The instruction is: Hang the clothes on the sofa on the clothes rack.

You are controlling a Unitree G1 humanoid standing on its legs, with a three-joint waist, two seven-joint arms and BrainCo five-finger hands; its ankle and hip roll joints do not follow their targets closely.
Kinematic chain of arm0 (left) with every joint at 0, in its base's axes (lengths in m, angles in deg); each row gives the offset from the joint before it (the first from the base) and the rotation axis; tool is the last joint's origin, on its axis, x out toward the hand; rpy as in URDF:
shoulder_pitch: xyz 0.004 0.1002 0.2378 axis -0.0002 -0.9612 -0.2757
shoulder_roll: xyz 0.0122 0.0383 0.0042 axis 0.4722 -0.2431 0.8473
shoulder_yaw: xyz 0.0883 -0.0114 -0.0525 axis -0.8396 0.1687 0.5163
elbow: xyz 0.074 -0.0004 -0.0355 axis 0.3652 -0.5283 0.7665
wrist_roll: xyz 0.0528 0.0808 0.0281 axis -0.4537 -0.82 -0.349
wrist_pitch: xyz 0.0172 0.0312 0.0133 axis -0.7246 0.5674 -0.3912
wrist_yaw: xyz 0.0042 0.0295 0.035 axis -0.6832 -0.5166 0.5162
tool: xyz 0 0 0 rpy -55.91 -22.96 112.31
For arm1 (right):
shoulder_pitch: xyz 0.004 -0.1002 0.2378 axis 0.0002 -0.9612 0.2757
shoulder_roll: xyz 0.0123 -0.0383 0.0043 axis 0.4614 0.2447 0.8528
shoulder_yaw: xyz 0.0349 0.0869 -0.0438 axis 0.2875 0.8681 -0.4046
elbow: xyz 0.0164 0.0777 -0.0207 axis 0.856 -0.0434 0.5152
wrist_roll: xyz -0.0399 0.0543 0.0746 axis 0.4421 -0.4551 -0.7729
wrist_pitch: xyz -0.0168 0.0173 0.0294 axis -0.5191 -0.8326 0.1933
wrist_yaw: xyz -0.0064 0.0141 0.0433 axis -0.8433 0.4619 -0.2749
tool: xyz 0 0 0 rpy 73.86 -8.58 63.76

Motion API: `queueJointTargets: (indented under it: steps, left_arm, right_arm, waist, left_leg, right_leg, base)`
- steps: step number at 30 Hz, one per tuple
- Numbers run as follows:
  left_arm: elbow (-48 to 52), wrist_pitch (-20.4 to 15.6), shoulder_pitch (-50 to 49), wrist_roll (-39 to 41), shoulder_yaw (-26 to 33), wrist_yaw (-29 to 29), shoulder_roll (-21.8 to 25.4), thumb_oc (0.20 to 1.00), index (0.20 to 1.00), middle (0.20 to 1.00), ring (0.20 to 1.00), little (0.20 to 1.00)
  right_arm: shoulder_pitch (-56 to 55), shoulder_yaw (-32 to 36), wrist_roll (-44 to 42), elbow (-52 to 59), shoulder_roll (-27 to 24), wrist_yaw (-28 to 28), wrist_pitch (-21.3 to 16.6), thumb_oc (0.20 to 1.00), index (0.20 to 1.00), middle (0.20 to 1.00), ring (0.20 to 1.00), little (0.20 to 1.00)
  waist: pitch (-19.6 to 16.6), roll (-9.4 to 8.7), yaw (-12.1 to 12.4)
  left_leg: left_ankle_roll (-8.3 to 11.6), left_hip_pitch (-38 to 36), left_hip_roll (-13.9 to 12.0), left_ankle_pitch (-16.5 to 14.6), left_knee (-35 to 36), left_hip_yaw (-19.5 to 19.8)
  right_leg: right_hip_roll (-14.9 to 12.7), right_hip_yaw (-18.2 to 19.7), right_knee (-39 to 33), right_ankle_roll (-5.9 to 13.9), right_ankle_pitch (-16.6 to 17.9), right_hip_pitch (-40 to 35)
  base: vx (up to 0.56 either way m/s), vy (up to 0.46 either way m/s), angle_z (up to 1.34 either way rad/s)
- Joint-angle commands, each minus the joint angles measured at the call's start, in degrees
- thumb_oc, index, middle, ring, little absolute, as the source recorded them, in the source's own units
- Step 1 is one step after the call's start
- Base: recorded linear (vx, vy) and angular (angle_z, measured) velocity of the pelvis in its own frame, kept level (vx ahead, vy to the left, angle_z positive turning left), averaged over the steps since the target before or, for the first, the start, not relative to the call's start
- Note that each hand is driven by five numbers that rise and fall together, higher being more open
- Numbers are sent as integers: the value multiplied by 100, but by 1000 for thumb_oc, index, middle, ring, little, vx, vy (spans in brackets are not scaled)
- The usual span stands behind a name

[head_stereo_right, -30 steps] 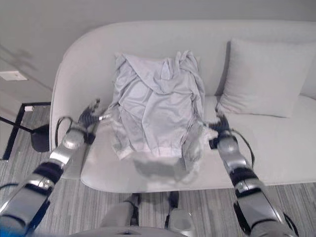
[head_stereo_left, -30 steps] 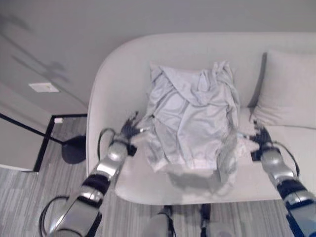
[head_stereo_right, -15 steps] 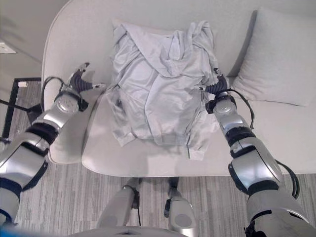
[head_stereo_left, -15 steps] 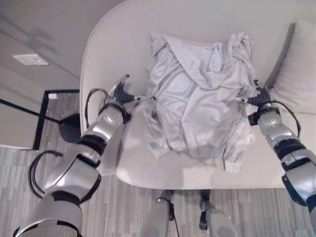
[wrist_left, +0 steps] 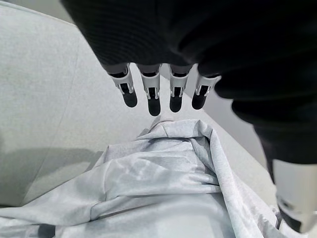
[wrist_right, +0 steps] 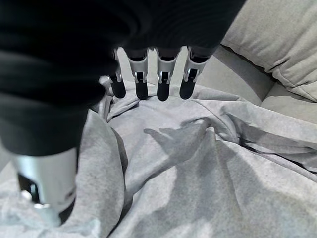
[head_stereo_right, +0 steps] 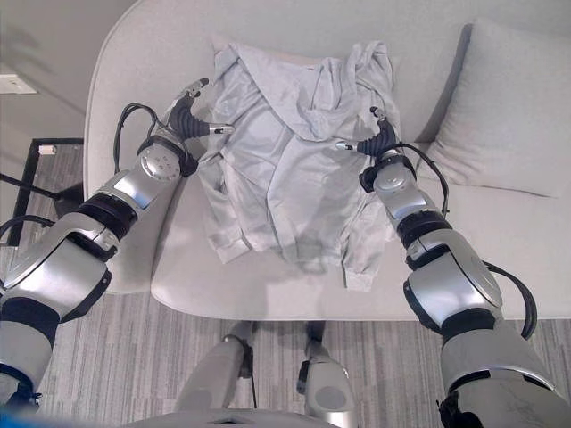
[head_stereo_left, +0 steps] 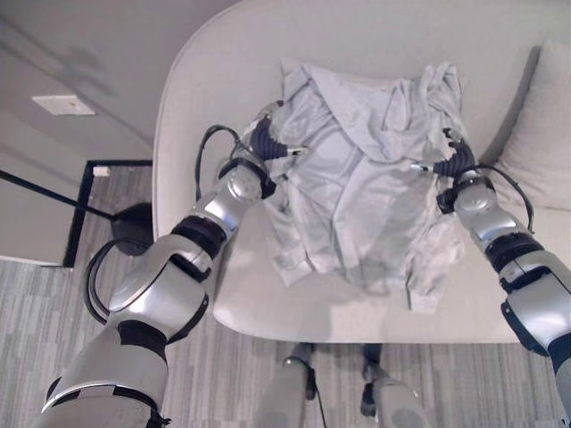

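Sofa point(head_stereo_left: 192, 107) in pale grey runs across the head views, with a black floor stand point(head_stereo_left: 53, 196) on the striped carpet off its left end. Left robot hand point(head_stereo_left: 268, 143) hovers over the left shoulder of the garment, fingers point(wrist_left: 151, 94) straight and spread with the thumb apart — released, holding nothing. In the middle lies the light grey hooded sweatshirt point(head_stereo_left: 361, 187), rumpled, its hood toward the backrest and its hem toward the seat's front edge, one sleeve trailing at the lower right. Right robot hand point(head_stereo_right: 379, 143) hangs over the right shoulder area, fingers point(wrist_right: 163, 82) likewise extended above the cloth and empty. A grey cushion point(head_stereo_right: 504, 102) leans at the far right.

The sweatshirt looks soft and light, limp rather than stiff — it will sag and fold wherever it is not supported. Pinching a bunch of cloth at each shoulder seam, near the hood, should let it hang open and straight for the rack; thin folds may slip from a loose pinch.
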State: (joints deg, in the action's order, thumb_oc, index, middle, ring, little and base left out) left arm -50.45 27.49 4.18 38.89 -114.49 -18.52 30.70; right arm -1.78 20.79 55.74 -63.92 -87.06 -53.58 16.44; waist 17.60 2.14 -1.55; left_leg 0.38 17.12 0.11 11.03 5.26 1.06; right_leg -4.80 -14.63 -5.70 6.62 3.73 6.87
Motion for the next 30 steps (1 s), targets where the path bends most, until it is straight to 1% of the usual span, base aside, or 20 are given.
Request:
queueJointTargets:
  steps: [1,4,7,20,28,30]
  left_arm:
    - [-600,-132,337,-18,132,86,82,1000,1000,1000,1000,1000]
    - [-375,-131,83,4,310,84,301,1000,1000,1000,1000,1000]
    - [-379,-137,107,8,307,92,344,1000,1000,1000,1000,1000]
    - [-322,-127,471,-130,55,149,499,1000,1000,1000,1000,1000]
    - [-386,-130,690,-209,-104,141,582,1000,1000,1000,1000,1000]
    - [-459,-120,794,-237,-175,122,616,1000,1000,1000,1000,1000]
  right_arm:
    - [355,-135,-31,30,-86,79,-213,1000,1000,1000,1000,1000]
    - [264,-127,24,331,-102,106,-187,1000,1000,1000,1000,1000]
    - [283,-155,28,461,-124,134,-181,1000,1000,1000,1000,1000]
    - [458,-237,-85,860,-246,245,-222,1000,1000,1000,1000,1000]
    - [450,-186,-134,956,-404,284,-269,1000,1000,1000,1000,1000]
    - [489,-190,-136,901,-526,290,-273,1000,1000,1000,1000,1000]
  waist:
    - [-319,-3,41]
    - [-350,4,37]
    - [-359,4,16]
    - [-300,-5,-113]
    - [-267,-25,-185]
    - [-244,-30,-217]
  left_leg:
    - [382,-220,68,-504,-26,-134]
    - [380,-238,57,-519,-26,-181]
    - [378,-239,48,-531,-26,-210]
    - [373,-24,62,-494,-26,-274]
    - [373,39,56,-482,-26,-301]
    - [376,76,57,-477,-26,-313]
  right_leg:
    - [-181,180,70,614,482,954]
    - [-181,216,70,609,483,964]
    - [-180,236,70,604,486,977]
    - [-169,327,70,605,579,1214]
    - [-157,360,70,611,630,1303]
    - [-157,358,70,622,651,1342]
  base:
    - [0,0,0]
    - [8,-2,-11]
    - [-1,4,-5]
    - [-7,3,-4]
    - [2,1,-2]
    - [0,0,0]
